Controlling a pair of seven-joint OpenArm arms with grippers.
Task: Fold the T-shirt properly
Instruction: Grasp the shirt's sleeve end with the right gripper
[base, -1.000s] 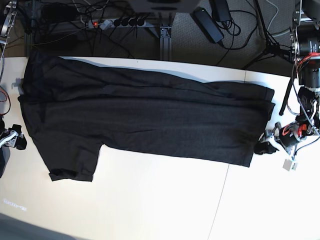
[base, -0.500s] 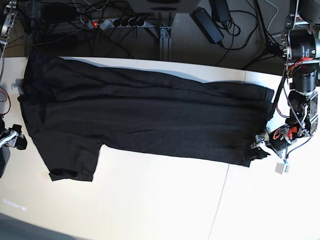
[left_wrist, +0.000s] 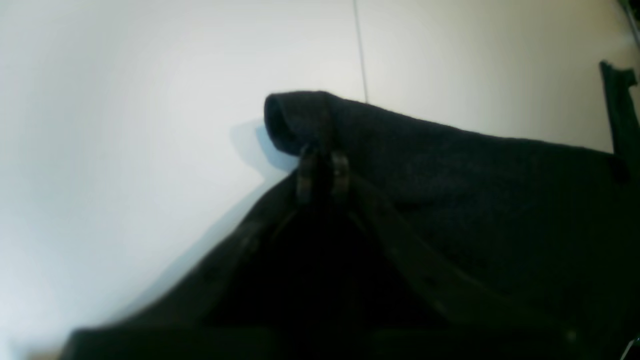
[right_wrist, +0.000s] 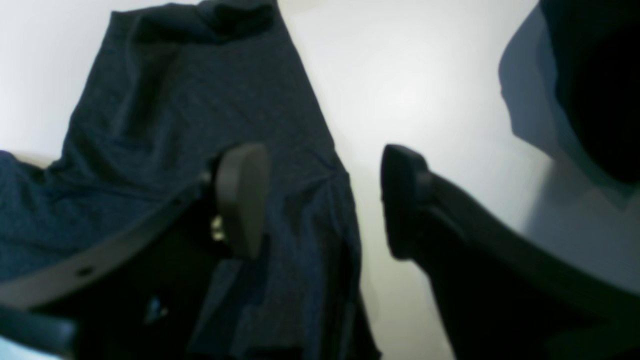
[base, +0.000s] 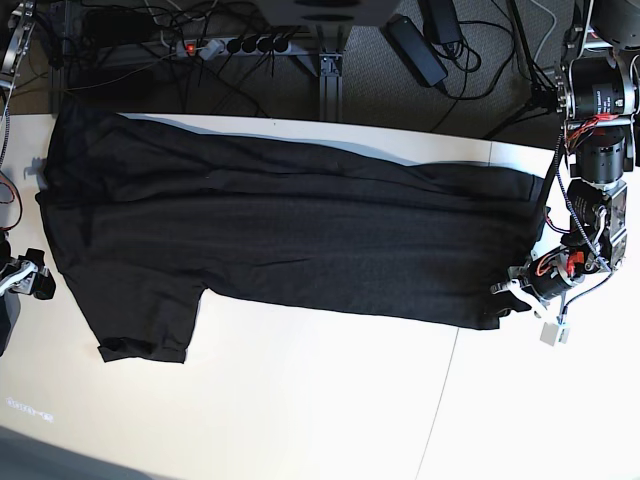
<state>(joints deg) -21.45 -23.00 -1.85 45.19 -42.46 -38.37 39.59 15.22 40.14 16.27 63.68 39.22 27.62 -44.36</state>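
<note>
The black T-shirt (base: 290, 230) lies spread lengthwise over the white table (base: 320, 400), one short sleeve (base: 145, 330) pointing toward the front left. My left gripper (base: 503, 293) sits at the shirt's front right corner. In the left wrist view that gripper (left_wrist: 322, 167) is shut on the hem, and the T-shirt's (left_wrist: 475, 175) edge curls over the fingertips. My right gripper (base: 30, 280) rests at the table's left edge beside the shirt. Seen from the right wrist, the right gripper (right_wrist: 320, 200) is open, one finger (right_wrist: 242, 200) above the T-shirt's (right_wrist: 175, 100) cloth and the other over bare table.
A power strip (base: 230, 45), cables and a black adapter (base: 415, 45) lie on the floor behind the table. A seam (base: 445, 400) runs across the tabletop at front right. The left arm's column (base: 595, 120) stands at the table's right edge.
The left arm slid left to the shirt's front right corner and its gripper closed on the hem. The right arm has not moved.
</note>
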